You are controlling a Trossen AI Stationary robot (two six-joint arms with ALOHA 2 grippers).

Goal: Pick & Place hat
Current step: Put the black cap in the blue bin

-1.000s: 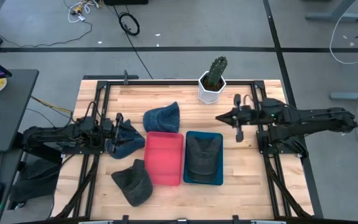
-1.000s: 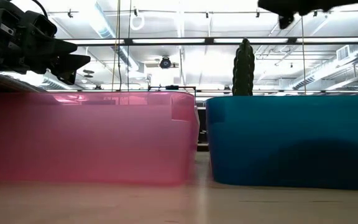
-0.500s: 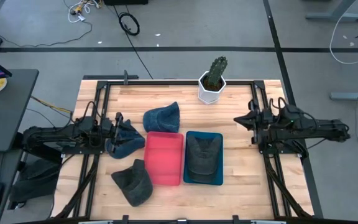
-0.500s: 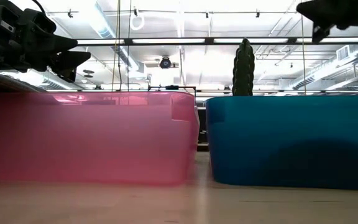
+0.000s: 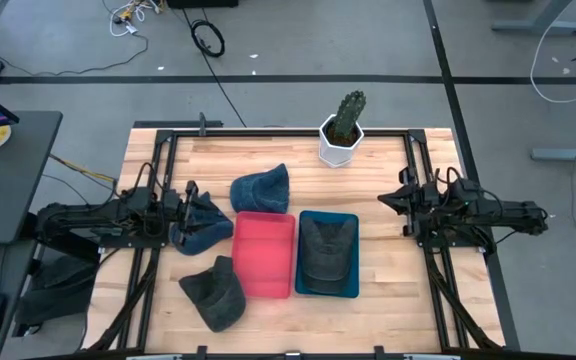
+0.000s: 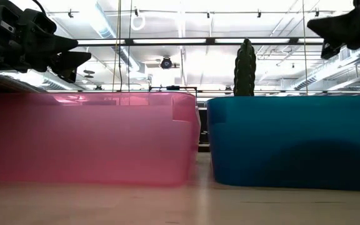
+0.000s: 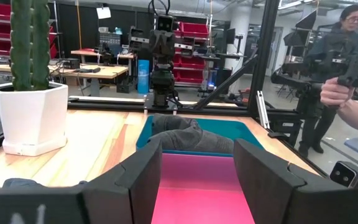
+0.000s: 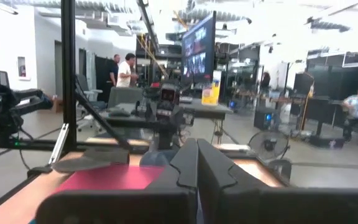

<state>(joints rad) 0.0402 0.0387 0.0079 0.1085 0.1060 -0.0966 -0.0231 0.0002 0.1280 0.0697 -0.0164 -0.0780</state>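
now from above: right gripper pulled back toward the right edge of the table, arm folded shorter than half a second ago and far shorter than a second ago, when stretched in toward the cactus pot. fingers pressed together, holding nothing. left gripper unchanged over the left side, hovering above the blue denim hat just left of the pink bin, fingers spread. dark grey hat lying inside the blue bin, same as before. second denim hat just behind the pink bin, dark hat near the front left, neither moved. next, at table height: pink bin on the left and blue bin on the right, side by side and just apart, cactus rising behind the blue one. right gripper now at the far upper right corner, farther right and a little lower than in both earlier frames; left gripper at upper left, same place. then the left wrist: own fingers set wide apart with the pink bin between them, grey hat resting in the blue bin beyond, white cactus pot off to one side, a person's hand holding a dark device past the table frame. lastly the right wrist: own fingers closed flat against each other, pink bin beyond them, people standing and sitting in the room behind.
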